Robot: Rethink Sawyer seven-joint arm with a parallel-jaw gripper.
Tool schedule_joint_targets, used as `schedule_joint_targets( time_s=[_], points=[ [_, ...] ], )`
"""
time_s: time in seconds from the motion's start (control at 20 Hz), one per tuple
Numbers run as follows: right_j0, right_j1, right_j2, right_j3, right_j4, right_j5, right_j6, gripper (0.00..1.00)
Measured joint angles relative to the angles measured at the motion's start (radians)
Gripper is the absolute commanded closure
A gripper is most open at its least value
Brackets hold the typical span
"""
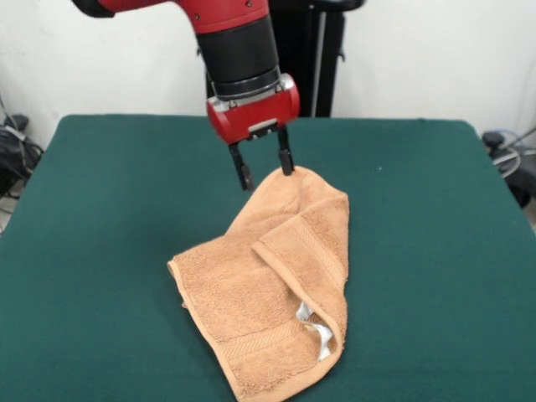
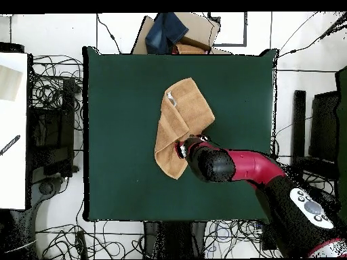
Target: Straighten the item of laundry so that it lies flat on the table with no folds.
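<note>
The orange-tan towel (image 1: 268,293) lies crumpled on the green table (image 1: 100,209). Its right side is folded over the middle, and a white label (image 1: 316,332) shows at the near right edge. Its far corner rises in a peak toward the robot. My gripper (image 1: 268,178) hangs just over that peak with its two black fingers apart; both fingers stand clear of the towel. In the overhead view the towel (image 2: 181,122) lies mid-table (image 2: 122,135), and the arm covers the gripper (image 2: 184,147) at the towel's lower edge.
The robot's black pedestal (image 1: 310,50) stands behind the table. Off the table, a cardboard box with blue cloth (image 2: 177,32) lies at the far edge, a white surface (image 2: 12,128) stands to the left, and cables (image 2: 54,88) run around the table.
</note>
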Motion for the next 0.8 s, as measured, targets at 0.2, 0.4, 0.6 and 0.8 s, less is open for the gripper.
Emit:
schedule_joint_targets(
  time_s=[0.2, 0.4, 0.6, 0.8],
  points=[
    [-0.012, 0.006, -0.002, 0.013, 0.003, -0.002, 0.0, 0.0],
    [-0.018, 0.012, -0.003, 0.012, 0.007, -0.002, 0.0, 0.0],
    [-0.017, 0.018, -0.005, 0.012, 0.013, -0.002, 0.0, 0.0],
    [-0.003, 0.028, -0.014, 0.012, 0.02, -0.003, 0.0, 0.0]
  ],
)
